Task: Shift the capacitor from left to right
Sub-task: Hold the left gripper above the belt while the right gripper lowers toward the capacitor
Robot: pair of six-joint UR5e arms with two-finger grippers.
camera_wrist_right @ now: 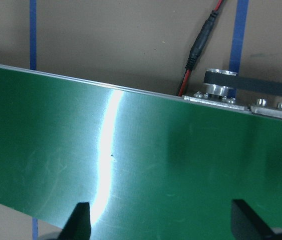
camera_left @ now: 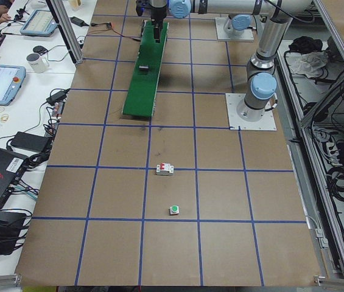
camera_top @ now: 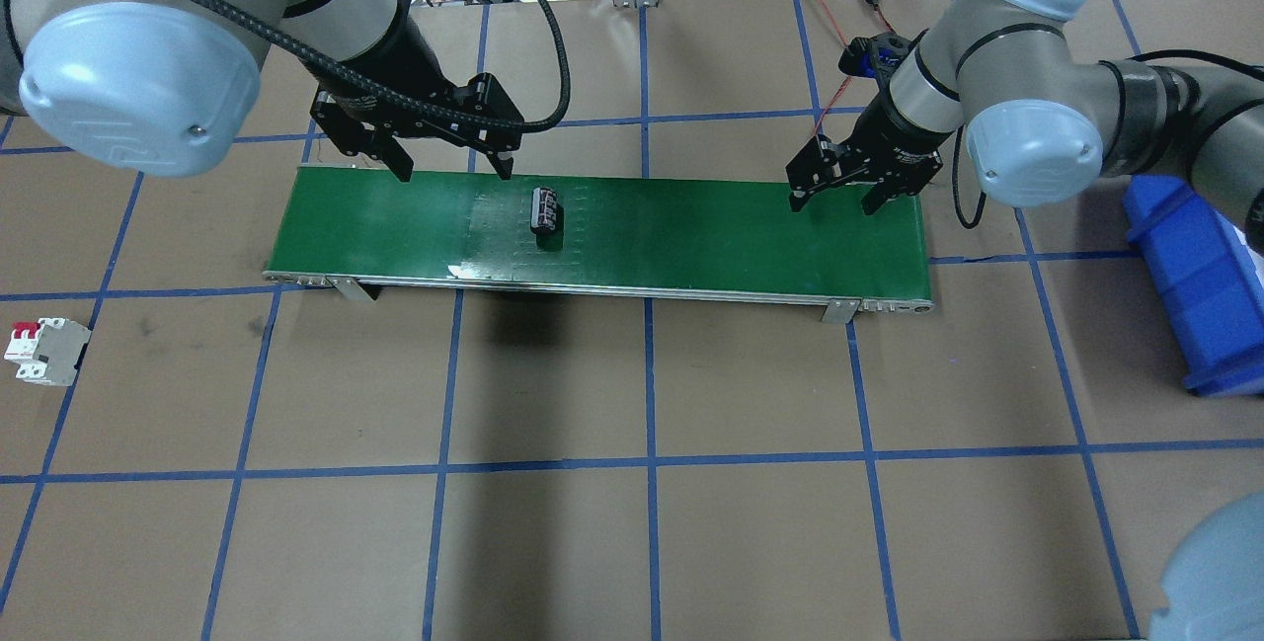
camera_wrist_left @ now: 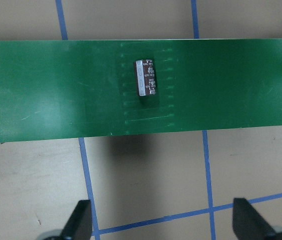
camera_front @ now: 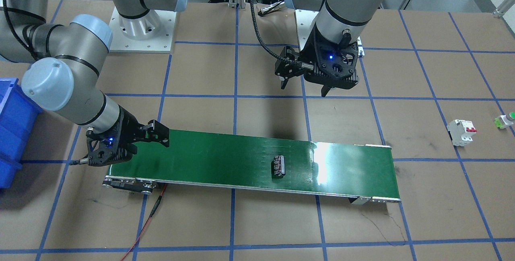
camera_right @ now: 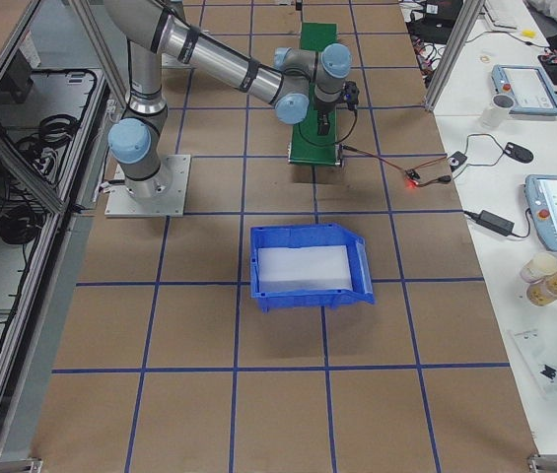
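Note:
The capacitor (camera_front: 278,165), a stubby black cylinder with silvery markings, lies on its side on the green conveyor belt (camera_front: 217,154), left of the belt's middle in the overhead view (camera_top: 545,211). My left gripper (camera_top: 454,169) is open and empty, raised high above the belt's near edge and a little left of the capacitor. The left wrist view shows the capacitor (camera_wrist_left: 145,78) ahead of the open fingers (camera_wrist_left: 78,222). My right gripper (camera_top: 832,204) is open and empty over the belt's right end. The right wrist view shows only bare belt (camera_wrist_right: 131,165) there.
A blue bin (camera_top: 1200,276) stands on the table at the right. A white circuit breaker (camera_top: 44,352) with red switches and a small green push button (camera_front: 505,120) lie at the far left. A red cable (camera_front: 149,216) runs from the belt's motor end.

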